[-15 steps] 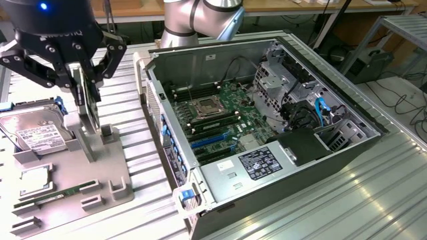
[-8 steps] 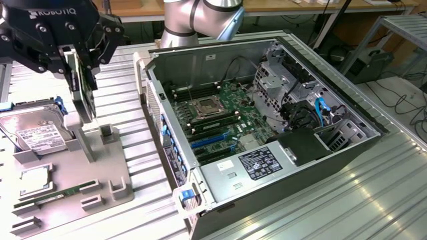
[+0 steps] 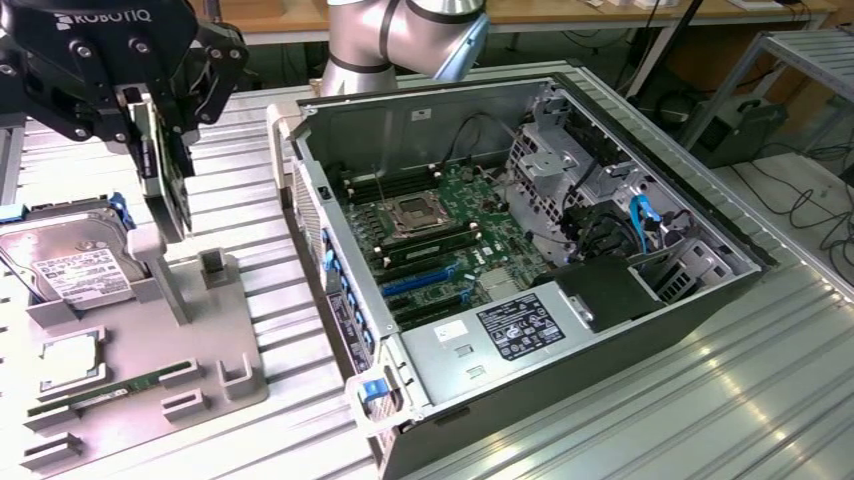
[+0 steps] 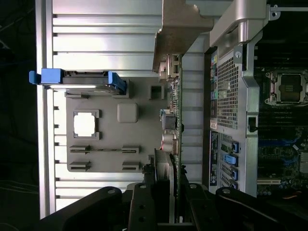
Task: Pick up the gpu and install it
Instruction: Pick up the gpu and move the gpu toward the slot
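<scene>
The gpu [image 3: 167, 175] is a thin black card with a round fan. It hangs upright on edge at the exterior view's left, above the grey parts tray [image 3: 214, 350]. My gripper [image 3: 144, 115] is shut on its top edge. The wrist view looks down the card edge-on. There the gpu [image 4: 174, 110] runs from my gripper [image 4: 169, 192] out to its pale metal end bracket [image 4: 180, 29]. The card hangs between the tray and the open computer case [image 3: 441, 125].
The case lies on its side with the motherboard [image 3: 447, 225] and blue expansion slots [image 3: 420, 280] exposed. On the tray are a silver hard drive [image 3: 74, 265] in blue clips, a square processor [image 3: 67, 362] and a green memory stick [image 3: 100, 395]. A ribbed metal table [image 3: 694, 400] surrounds everything.
</scene>
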`<action>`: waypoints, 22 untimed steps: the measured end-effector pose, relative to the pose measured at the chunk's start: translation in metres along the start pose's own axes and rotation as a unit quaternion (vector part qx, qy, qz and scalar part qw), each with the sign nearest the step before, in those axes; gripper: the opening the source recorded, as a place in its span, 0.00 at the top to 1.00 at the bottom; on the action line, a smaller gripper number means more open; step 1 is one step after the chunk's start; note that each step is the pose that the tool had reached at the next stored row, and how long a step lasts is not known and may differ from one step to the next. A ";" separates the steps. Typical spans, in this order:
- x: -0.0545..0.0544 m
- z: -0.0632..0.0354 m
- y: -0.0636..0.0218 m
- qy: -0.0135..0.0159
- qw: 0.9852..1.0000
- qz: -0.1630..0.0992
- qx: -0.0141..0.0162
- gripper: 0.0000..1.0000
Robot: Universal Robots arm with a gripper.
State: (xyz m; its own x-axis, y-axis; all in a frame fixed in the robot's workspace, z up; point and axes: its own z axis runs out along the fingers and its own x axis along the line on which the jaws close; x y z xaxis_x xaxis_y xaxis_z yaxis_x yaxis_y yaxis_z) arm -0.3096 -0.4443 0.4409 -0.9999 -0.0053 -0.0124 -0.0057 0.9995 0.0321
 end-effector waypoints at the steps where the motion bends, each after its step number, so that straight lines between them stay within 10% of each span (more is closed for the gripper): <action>1: -0.001 0.0000 0.0000 0.000 1.000 0.000 0.000 0.72; 22: -0.040 0.0007 -0.0002 0.000 1.000 0.000 0.000 0.72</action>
State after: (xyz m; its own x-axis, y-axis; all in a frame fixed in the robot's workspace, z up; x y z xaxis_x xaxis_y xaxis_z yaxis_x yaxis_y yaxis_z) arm -0.2696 -0.4443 0.4406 -0.9999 -0.0051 -0.0126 -0.0055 0.9995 0.0322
